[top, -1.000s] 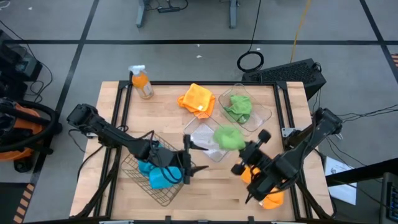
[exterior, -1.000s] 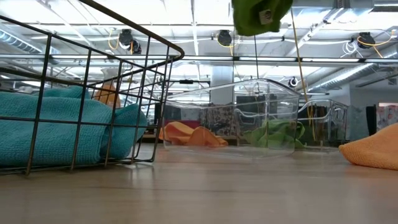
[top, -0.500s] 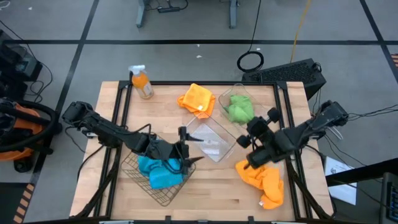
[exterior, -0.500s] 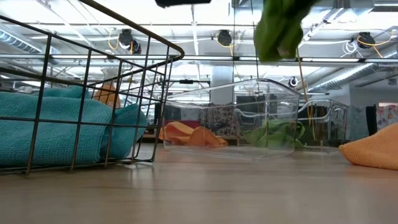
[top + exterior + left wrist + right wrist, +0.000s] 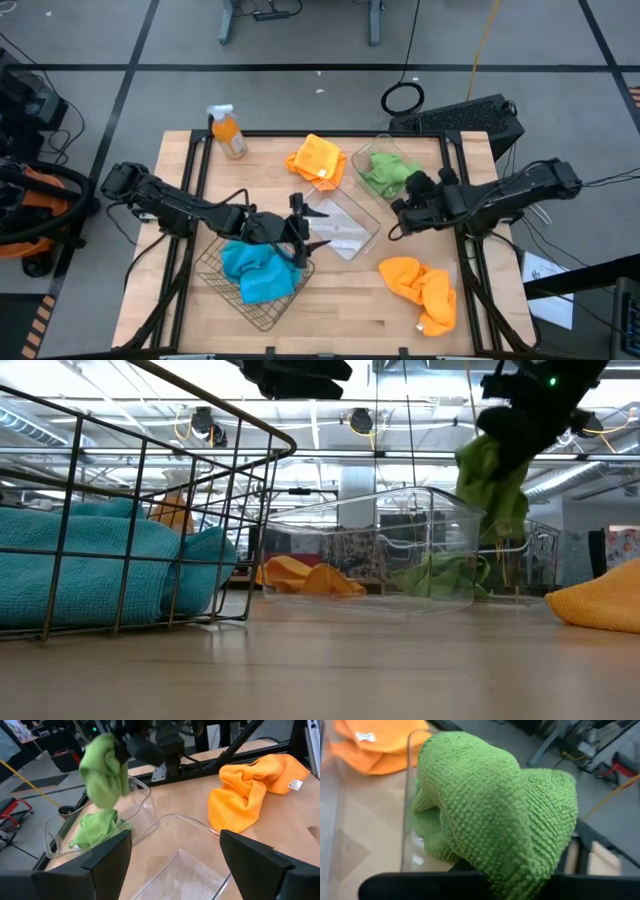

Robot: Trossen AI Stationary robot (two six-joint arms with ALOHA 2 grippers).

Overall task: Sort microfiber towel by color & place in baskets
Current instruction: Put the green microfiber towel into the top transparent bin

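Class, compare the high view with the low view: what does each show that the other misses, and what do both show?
Only the high view shows the whole left arm, its gripper open over the edge of the empty clear tub, and that tub seen whole.

Only the low view shows the green towel hanging from the right gripper above the far tub, plus the ceiling lights.

Both show the orange spray bottle, the blue towels in the wire basket and orange towels on the table.
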